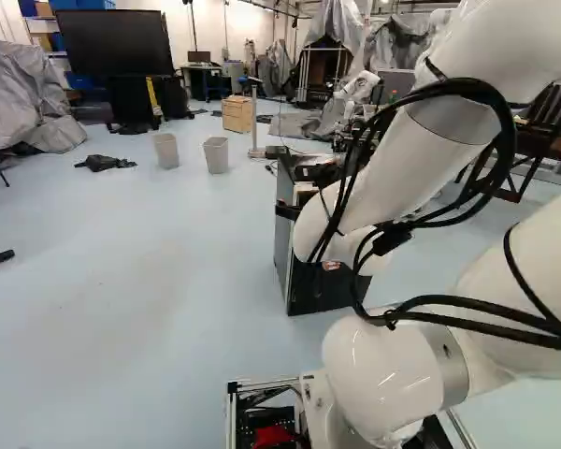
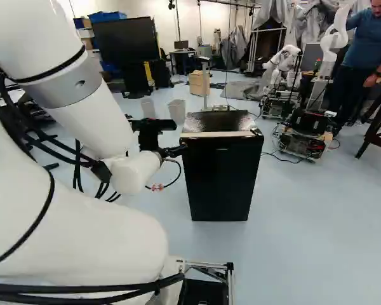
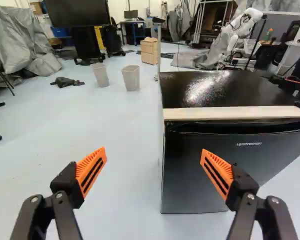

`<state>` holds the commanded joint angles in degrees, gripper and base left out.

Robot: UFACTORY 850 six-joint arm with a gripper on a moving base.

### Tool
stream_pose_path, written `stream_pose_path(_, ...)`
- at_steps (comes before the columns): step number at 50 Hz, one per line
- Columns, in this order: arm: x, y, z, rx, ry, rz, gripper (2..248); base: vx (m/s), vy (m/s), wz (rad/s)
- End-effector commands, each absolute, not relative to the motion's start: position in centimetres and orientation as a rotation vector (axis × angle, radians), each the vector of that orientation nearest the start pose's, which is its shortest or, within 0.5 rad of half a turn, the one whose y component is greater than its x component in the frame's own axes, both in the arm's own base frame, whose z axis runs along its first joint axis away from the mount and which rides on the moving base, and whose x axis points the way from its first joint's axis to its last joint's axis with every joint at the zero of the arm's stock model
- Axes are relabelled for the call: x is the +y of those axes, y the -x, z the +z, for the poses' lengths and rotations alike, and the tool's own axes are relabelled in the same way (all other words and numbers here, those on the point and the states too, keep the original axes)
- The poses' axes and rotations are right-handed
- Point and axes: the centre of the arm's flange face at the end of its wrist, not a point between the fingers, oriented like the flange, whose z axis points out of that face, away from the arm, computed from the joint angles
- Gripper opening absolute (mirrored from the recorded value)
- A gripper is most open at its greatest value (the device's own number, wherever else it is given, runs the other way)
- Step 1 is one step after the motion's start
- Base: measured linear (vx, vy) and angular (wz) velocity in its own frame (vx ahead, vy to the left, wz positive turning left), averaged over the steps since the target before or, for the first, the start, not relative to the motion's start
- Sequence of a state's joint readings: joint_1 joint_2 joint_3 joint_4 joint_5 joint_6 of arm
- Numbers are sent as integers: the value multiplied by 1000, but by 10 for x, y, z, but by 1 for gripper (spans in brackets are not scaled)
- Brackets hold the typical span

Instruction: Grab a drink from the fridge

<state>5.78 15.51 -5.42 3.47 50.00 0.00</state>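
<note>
Black hand (image 2: 171, 150) spread wide and empty, orange pads (image 3: 217, 172) well apart; dark fridge (image 3: 190, 175) ahead, beyond one pad.

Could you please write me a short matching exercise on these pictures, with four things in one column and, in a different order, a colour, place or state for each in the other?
Column 1
1. Gripper
2. Fridge
3. Two bins
4. Strip

Column 2
A. Pale grey, standing near each other on the floor
B. Along the front edge of a glossy top
C. Open and orange-padded
D. Black and boxy, ahead of the arm

Right pairs: 1-C, 2-D, 3-A, 4-B
</note>
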Motion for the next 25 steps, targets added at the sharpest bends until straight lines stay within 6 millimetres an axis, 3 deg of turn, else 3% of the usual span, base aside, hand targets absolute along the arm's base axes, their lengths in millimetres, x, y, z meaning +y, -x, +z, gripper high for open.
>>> stream_pose_path(25,40,-281,368,-1,2513,-1774,247,0,0,0)
